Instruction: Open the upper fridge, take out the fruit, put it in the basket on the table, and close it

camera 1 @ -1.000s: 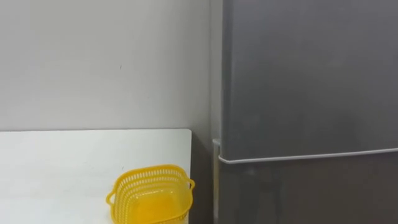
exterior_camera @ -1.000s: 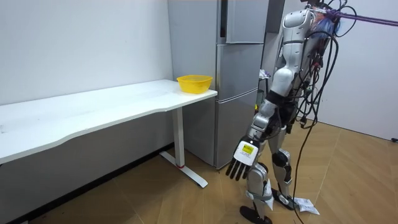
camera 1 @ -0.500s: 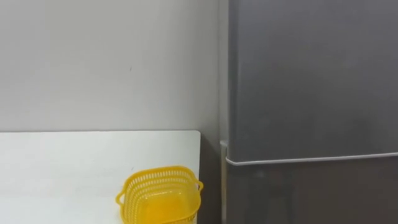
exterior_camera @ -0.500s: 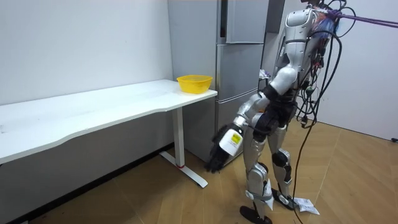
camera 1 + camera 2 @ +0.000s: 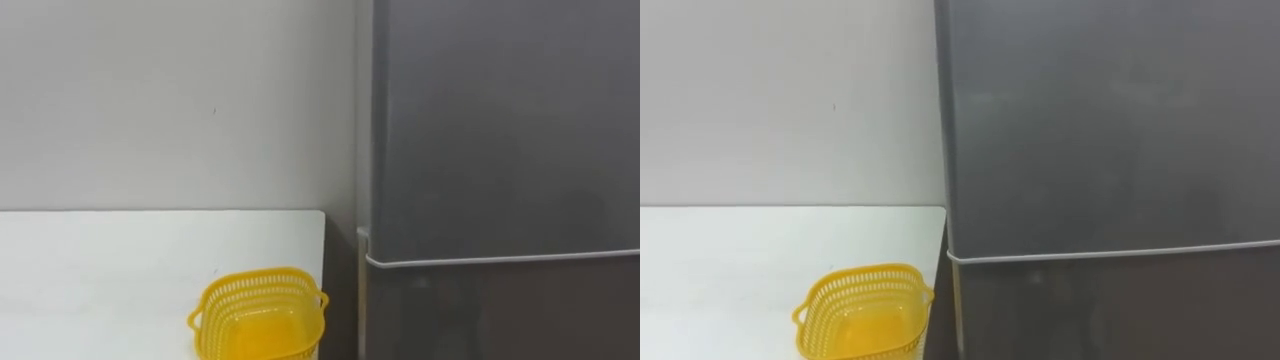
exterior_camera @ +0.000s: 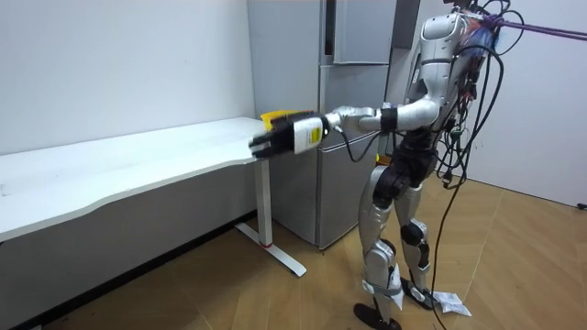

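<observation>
We see a pale wall [image 5: 150, 100] behind the scene and a wood floor [image 6: 229, 293] below it. The grey fridge [image 5: 500, 130] takes up the robot's right half of the eye views. Its upper door [image 5: 1110, 120] is shut flush, so we cannot tell what lies behind it. A thin light seam [image 5: 500, 258] parts it from the lower door [image 5: 500, 315], which is also shut.

On the robot's left we see a white table [image 5: 100, 260], its end just beside the fridge's side. In the room view the table runs long toward the room view's left, along the wall.

In the room view the robot stands upright on the floor in front of the fridge, close to the table's end. Its left arm, the one nearer that camera, is stretched out level at chest height toward the room view's left.

A yellow mesh basket [image 5: 258, 315] sits on the table at the corner nearest the fridge. It stands upright and looks empty.

The left hand [image 6: 286, 137] hangs in the air before the table's end, and in the room view it overlaps the basket. The hand is blurred, but we read its dark fingers [image 6: 263, 143] as straight and spread, with nothing in them. It touches neither door.
</observation>
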### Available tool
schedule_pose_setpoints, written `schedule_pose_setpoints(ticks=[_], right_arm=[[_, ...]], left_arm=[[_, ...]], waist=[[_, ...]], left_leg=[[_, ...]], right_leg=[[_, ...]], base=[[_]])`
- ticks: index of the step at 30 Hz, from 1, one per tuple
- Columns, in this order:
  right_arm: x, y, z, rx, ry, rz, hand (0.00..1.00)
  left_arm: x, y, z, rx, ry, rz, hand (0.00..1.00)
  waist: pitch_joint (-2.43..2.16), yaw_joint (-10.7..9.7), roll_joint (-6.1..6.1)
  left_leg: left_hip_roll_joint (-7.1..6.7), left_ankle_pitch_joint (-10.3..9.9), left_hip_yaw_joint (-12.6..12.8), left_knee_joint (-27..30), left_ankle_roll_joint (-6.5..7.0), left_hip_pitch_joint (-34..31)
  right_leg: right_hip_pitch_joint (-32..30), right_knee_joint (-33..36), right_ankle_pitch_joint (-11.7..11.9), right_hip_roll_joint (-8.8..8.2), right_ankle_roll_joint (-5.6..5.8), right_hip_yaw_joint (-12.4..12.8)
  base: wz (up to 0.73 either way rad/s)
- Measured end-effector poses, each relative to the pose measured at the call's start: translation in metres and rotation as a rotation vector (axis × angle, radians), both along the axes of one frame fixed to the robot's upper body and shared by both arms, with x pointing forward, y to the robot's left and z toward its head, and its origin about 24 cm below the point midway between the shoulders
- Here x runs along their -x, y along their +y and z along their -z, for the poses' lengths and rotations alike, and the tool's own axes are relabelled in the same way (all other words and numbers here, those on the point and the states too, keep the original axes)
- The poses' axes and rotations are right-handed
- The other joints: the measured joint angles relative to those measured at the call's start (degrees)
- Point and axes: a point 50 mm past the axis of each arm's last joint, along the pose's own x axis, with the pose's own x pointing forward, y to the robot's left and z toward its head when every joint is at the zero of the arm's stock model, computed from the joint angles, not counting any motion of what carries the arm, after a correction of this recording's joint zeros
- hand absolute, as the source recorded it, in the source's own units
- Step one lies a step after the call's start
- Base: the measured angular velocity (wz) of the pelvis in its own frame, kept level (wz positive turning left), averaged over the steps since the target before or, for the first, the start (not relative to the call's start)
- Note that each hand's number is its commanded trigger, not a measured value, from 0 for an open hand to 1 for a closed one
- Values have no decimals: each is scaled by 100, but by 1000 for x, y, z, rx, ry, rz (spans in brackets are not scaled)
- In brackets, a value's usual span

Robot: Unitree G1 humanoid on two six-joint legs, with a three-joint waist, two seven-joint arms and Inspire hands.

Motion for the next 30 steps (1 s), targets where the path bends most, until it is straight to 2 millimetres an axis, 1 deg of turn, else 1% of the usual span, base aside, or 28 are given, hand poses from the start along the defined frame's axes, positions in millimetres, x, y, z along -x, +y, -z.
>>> schedule_pose_setpoints(ticks=[2, 3, 5, 6, 7, 8, 9, 10, 11, 13, 14, 15, 17, 18, 19, 20, 22, 23, 25, 26, 28, 30], right_arm=[[1, 0, 0, -2, 1, 0, 0], [1, 0, 0, -3, 1, 0, 0], [2, -1, 0, -17, 1, 13, 0], [2, -1, 0, -21, 2, 16, 0], [2, -2, 0, -29, 4, 25, 0], [1, -3, 0, -29, 4, 22, 0], [1, -4, -1, -30, 5, 17, 0], [0, -5, -1, -34, 7, 8, 0], [0, -4, -1, -40, 12, 3, 0], [0, -4, -1, -43, 14, 1, 0], [-1, -4, -1, -47, 15, -6, 0], [-1, -4, -1, -49, 17, -10, 0], [1, -4, -1, -55, 31, -30, 0], [1, -4, -1, -55, 34, -35, 0], [1, -4, -1, -57, 38, -36, 0], [1, -3, 0, -58, 43, -32, 0], [-1, -4, 0, -57, 46, -31, 0], [-1, -3, 0, -56, 46, -31, 0], [0, -4, 0, -55, 49, -29, 0], [1, -4, 0, -54, 56, -26, 0], [3, -3, 0, -52, 69, -22, 0], [4, -3, 0, -54, 76, -21, 0]], left_arm=[[-7, -2, -26, -57, -122, 24, 0], [-9, -3, -33, -70, -150, 33, 0], [-16, -6, -64, -147, -271, 94, 0], [-16, -6, -71, -172, -296, 116, 0], [-18, -8, -82, -233, -322, 161, 0], [-19, -10, -90, -266, -350, 206, 0], [-20, -11, -94, -279, -363, 229, 0], [-22, -15, -101, -304, -392, 278, 0], [-26, -20, -107, -324, -423, 332, 0], [-31, -28, -117, -353, -470, 411, 0], [-33, -33, -123, -376, -498, 466, 0], [-36, -36, -126, -385, -513, 496, 0], [-47, -52, -139, -414, -572, 629, 0], [-50, -57, -141, -423, -587, 667, 0], [-56, -64, -145, -437, -603, 736, 0], [-61, -71, -149, -449, -615, 799, 0], [-68, -80, -153, -464, -627, 881, 0], [-72, -86, -156, -474, -630, 938, 0], [-76, -94, -158, -488, -632, 1020, 0], [-77, -98, -157, -493, -629, 1068, 0], [-79, -103, -155, -486, -615, 1135, 0], [-81, -108, -154, -492, -600, 1197, 0]], waist=[[3, -11, 10], [2, -9, 12], [11, -65, 0], [19, -81, -5], [36, -110, -5], [25, -145, 49], [35, -158, 38], [45, -181, 53], [42, -218, 76], [54, -274, 55], [52, -312, 59], [59, -323, 47], [60, -328, 55], [67, -332, 41], [67, -332, 67], [90, -385, 68], [119, -476, 78], [121, -509, 91], [113, -560, 118], [94, -613, 149], [74, -651, 196], [64, -688, 239]], left_leg=[[-8, 0, -19, 7, 0, -8], [-10, 0, -24, 7, 0, -15], [-11, 0, -59, 39, 0, -79], [-15, 0, -74, 48, 0, -91], [-18, 0, -83, 48, 0, -98], [-19, 0, -83, 53, 0, -113], [-21, 0, -82, 56, 0, -125], [-20, 0, -82, 57, 0, -150], [-22, 0, -90, 58, 0, -167], [-25, 1, -108, 57, -1, -173], [-25, 1, -109, 59, -2, -171], [-25, 2, -109, 62, -2, -173], [-20, 5, -89, 71, -7, -203], [-19, 5, -85, 71, -7, -204], [-16, 5, -70, 72, -6, -203], [-14, 5, -69, 71, -6, -203], [-12, 5, -70, 63, -6, -209], [-8, 4, -66, 66, -6, -223], [-4, 4, -55, 72, -6, -259], [-4, 4, -56, 82, -6, -276], [-3, 4, -42, 84, -6, -286], [1, 5, -13, 82, -7, -274]], right_leg=[[10, -2, 0, 2, 0, -9], [9, -3, 0, 2, 0, -13], [-3, -8, 0, 2, 0, -84], [-5, -12, 0, 2, 0, -89], [-8, -19, 0, 2, 0, -92], [-9, -37, -1, 5, 0, -81], [-9, -64, 0, 7, 0, -78], [-19, -81, 5, 12, 1, -72], [-26, -86, 5, 12, 1, -83], [-26, -98, 5, 10, 2, -117], [-33, -99, 5, 10, 2, -121], [-38, -99, 5, 8, 2, -126], [-104, -87, 5, 8, 1, -107], [-105, -86, 5, 8, 2, -100], [-110, -84, 6, 8, 2, -89], [-112, -80, 6, 9, 2, -89], [-116, -76, 7, 11, 2, -86], [-117, -74, 9, 12, 2, -85], [-124, -67, 13, 12, 1, -84], [-149, -67, 14, 11, 1, -93], [-203, -65, 15, 9, 0, -93], [-212, -67, 15, 9, 0, -78]], base=[[0], [4], [10], [11], [5], [0], [0], [0], [5], [7], [3], [0], [-4], [-6], [-3], [0], [0], [0], [0], [0], [-3], [-7]])
